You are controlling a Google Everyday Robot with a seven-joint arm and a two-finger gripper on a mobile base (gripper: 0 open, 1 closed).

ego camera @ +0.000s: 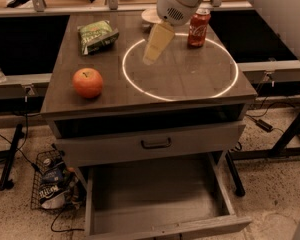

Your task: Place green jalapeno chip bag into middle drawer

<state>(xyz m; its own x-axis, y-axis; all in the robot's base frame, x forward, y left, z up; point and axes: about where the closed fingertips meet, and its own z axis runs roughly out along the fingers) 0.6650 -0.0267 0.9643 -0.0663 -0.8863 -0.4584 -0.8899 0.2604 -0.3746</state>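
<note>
I see gripper right of green jalapeno chip bag, apart. I cannot tell its opening. The middle drawer stands open.

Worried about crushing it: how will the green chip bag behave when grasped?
The green jalapeno chip bag looks puffy and crinkled, so it will probably dent rather than stay stiff. It is likely light and may slide on the smooth tabletop if nudged. The gripper hovers above the tabletop, apart from the bag.
</note>
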